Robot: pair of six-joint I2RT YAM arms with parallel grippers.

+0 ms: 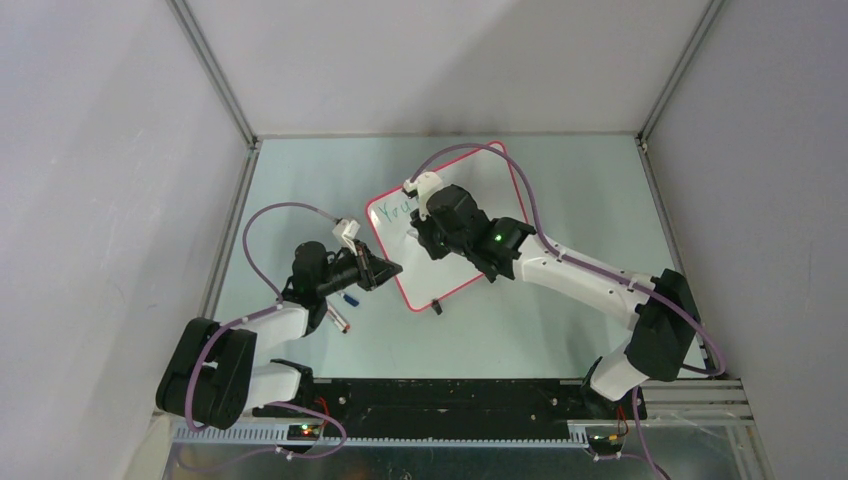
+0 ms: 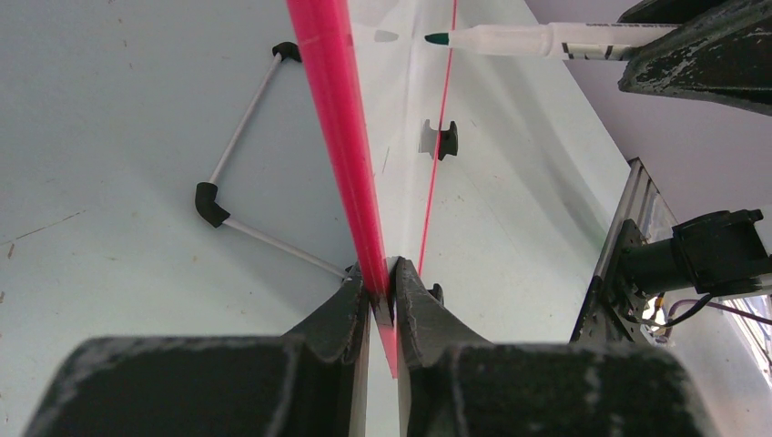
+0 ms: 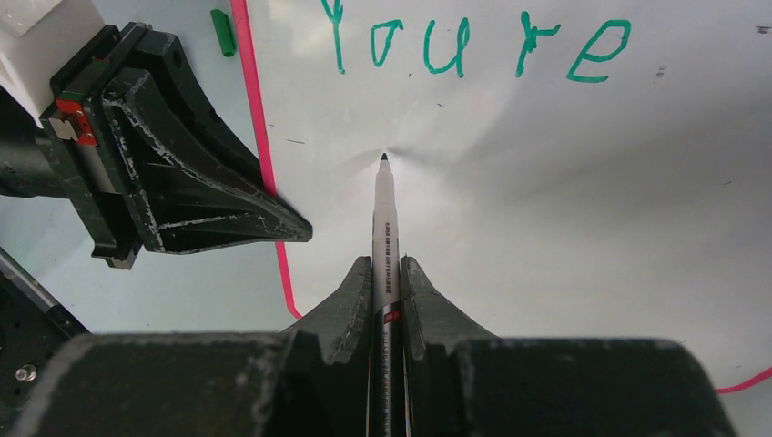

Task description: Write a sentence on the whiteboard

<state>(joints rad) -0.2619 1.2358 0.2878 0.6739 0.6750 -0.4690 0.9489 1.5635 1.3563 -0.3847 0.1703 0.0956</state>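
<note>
The whiteboard (image 1: 480, 180) lies tilted on the table, white with a red-pink rim (image 2: 341, 137). Green writing "Youre" (image 3: 473, 45) runs along its top. My left gripper (image 1: 392, 270) is shut on the board's left edge, and the rim runs between its fingertips in the left wrist view (image 2: 382, 282). My right gripper (image 3: 386, 273) is shut on a green-tipped marker (image 3: 386, 218) and hovers over the board (image 1: 418, 232) below the writing. The marker (image 2: 528, 41) tip sits just off the surface, with a small gap to its reflection.
A green marker cap (image 3: 221, 32) lies on the table beside the board's left rim. Two pens (image 1: 342, 310) lie by the left arm. A wire stand (image 2: 237, 155) and black clip feet (image 2: 441, 138) sit by the board. Enclosure walls surround the table.
</note>
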